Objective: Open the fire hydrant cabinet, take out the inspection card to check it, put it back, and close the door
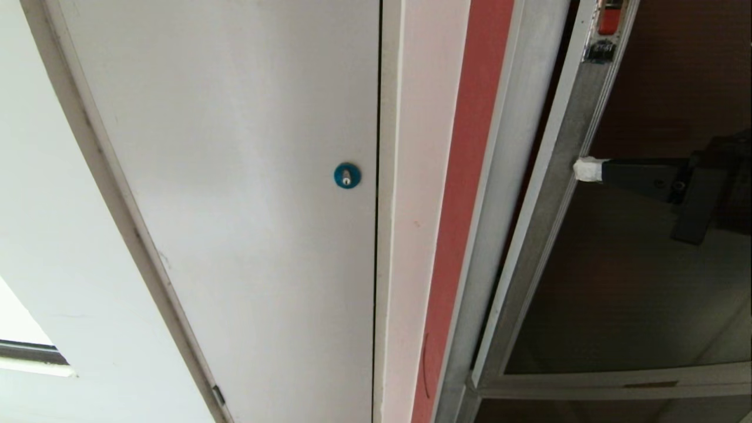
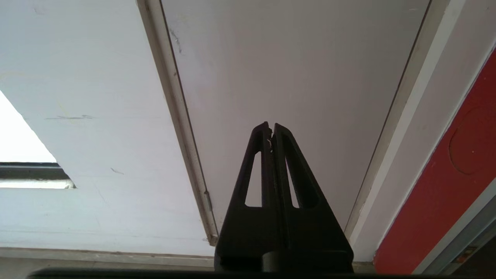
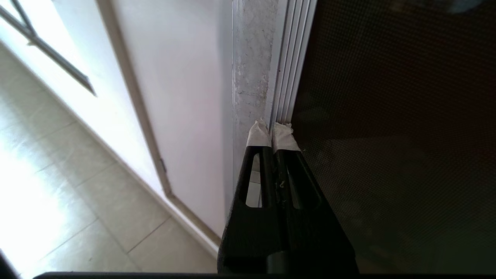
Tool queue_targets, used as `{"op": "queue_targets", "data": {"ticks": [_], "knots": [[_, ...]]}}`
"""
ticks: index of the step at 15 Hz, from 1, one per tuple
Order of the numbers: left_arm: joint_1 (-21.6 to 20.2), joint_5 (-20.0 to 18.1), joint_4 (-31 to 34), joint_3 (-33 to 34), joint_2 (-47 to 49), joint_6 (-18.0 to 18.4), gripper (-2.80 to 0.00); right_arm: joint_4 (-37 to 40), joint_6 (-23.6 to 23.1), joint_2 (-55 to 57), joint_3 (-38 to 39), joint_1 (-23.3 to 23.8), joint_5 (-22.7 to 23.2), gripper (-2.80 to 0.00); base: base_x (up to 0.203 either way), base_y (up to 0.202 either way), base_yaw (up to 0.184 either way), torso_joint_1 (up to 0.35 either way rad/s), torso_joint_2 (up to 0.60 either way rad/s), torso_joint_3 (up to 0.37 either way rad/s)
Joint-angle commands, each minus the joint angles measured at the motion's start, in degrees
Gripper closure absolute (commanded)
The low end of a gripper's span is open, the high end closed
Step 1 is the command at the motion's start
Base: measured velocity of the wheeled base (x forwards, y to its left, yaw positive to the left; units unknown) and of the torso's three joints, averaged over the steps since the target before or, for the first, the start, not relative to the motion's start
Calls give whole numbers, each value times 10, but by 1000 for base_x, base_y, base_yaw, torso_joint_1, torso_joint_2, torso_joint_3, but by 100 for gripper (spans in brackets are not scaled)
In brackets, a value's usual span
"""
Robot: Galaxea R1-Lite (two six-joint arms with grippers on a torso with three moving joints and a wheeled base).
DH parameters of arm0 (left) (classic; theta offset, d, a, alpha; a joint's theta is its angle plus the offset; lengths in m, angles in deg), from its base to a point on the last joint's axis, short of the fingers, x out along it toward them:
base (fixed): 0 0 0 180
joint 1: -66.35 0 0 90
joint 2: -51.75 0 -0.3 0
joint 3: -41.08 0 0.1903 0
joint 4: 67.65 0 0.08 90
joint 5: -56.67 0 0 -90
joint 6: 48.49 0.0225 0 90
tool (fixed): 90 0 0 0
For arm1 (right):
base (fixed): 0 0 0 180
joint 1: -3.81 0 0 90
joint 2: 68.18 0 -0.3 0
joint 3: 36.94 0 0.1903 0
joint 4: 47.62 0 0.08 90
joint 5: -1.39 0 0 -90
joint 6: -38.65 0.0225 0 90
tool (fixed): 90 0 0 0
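The fire hydrant cabinet's silver frame [image 1: 508, 176] stands at the right of the head view. Beside it is the door [image 1: 617, 294], dark tinted glass in a silver frame, with a small red latch [image 1: 611, 17] at the top. A dark gap runs between the door's frame and the cabinet's frame. My right gripper [image 1: 587, 169] is shut, and its white-taped fingertips rest against the door's silver edge [image 3: 288, 69]; nothing is held. The left gripper [image 2: 271, 126] is shut and empty, hanging in front of the white door. The inspection card is out of view.
A plain white door [image 1: 235, 205] with a round blue lock [image 1: 346, 175] fills the left and middle. A red strip [image 1: 464, 205] runs between it and the cabinet. A window [image 1: 29, 352] is at the far left. Pale floor tiles [image 3: 58, 193] lie below.
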Motion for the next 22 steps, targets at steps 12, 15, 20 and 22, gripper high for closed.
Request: {"op": "queue_targets", "data": {"ticks": [12, 15, 20, 22], "knots": [[0, 0, -1, 4, 1, 0, 0, -52, 0, 72, -21, 0, -78, 0, 0, 0, 0, 0, 0, 0], [0, 0, -1, 4, 1, 0, 0, -51, 0, 66, -20, -2, -80, 0, 0, 0, 0, 0, 0, 0], [0, 0, 0, 4, 1, 0, 0, -45, -1, 11, -5, -34, -76, 0, 0, 0, 0, 0, 0, 0], [0, 0, 0, 4, 1, 1, 0, -45, -1, -9, -4, -40, -75, 0, 0, 0, 0, 0, 0, 0]]}}
